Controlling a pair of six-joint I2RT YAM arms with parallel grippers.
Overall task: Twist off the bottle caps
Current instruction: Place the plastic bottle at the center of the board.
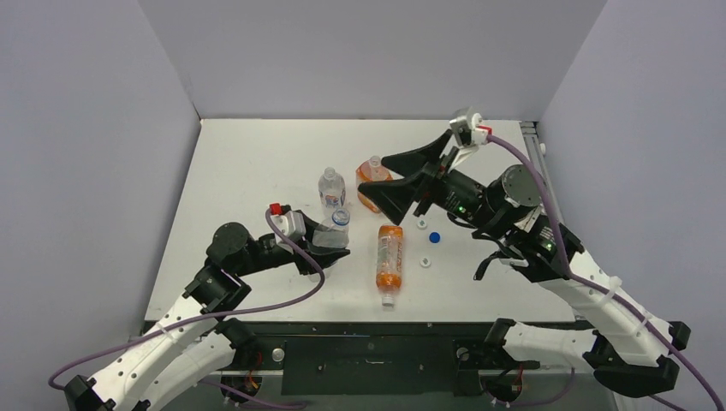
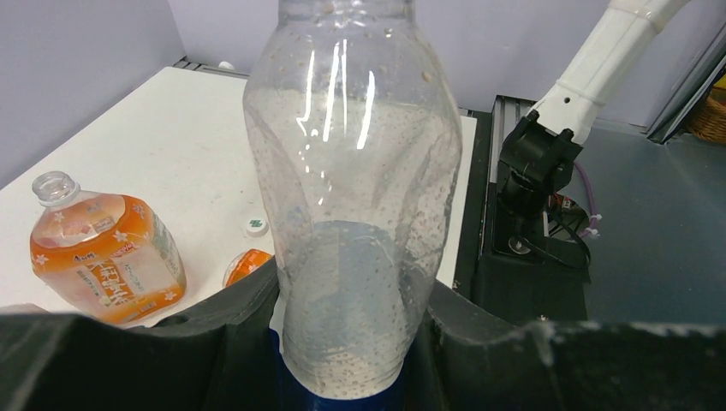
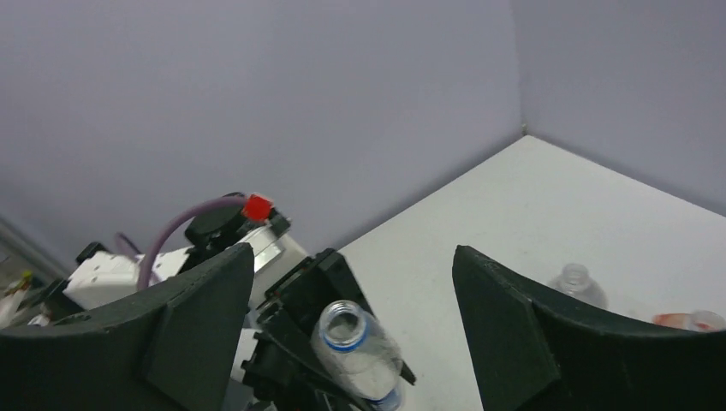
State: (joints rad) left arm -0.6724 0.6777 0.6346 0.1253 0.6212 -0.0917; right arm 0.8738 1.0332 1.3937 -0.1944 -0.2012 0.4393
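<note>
On the left wrist view, the clear plastic bottle (image 2: 351,171) runs off the top edge, so I can't see its mouth, and its base sinks out of sight between the black fingers (image 2: 214,342) of my left hand (image 2: 349,334). The slim orange bottle (image 2: 248,264) shows only a sliver behind one finger. From above, my right hand (image 1: 373,174) covers part of the wide orange bottle (image 1: 368,202). The white caps (image 1: 425,261) there are too small for me to read any marking.
</note>
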